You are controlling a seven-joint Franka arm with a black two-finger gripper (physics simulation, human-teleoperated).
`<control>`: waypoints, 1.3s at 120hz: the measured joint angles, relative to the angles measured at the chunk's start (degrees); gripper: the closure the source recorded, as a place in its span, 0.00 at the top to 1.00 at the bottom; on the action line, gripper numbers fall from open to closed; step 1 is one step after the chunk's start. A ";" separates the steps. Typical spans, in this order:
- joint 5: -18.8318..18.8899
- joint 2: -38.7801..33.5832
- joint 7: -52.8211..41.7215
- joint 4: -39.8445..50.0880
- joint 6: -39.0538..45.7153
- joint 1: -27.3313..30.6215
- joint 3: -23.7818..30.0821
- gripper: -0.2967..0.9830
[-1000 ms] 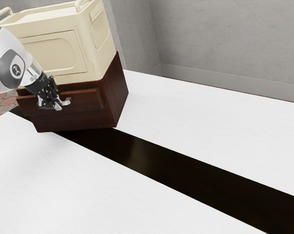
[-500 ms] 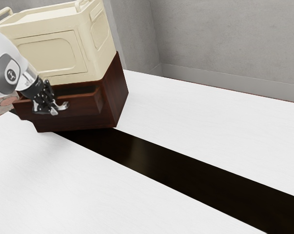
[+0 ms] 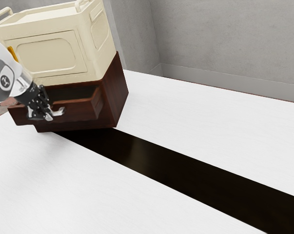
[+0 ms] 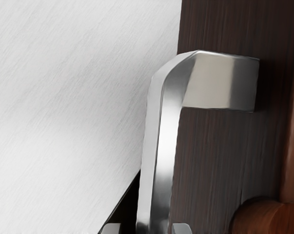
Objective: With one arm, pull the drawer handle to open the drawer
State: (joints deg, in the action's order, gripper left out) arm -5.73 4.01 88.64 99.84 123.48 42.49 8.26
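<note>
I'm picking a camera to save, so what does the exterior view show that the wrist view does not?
Exterior view: the arm, the gripper at the handle, the crate on the cabinet, the wall, and the drawer partly open.
Wrist view: the handle's bend close up, and a rounded brown piece I cannot identify.
Both: handle, drawer front, white table.

Brown cabinet on white table
</note>
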 joint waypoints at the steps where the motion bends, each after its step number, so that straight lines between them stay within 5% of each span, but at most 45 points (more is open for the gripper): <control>1: 0.00 -0.05 0.00 0.08 0.03 -0.01 0.00 0.27; 156: -0.12 -7.60 0.64 10.09 2.97 0.13 0.10 0.27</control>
State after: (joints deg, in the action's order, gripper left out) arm -5.85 -3.58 89.28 109.93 126.45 42.62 8.37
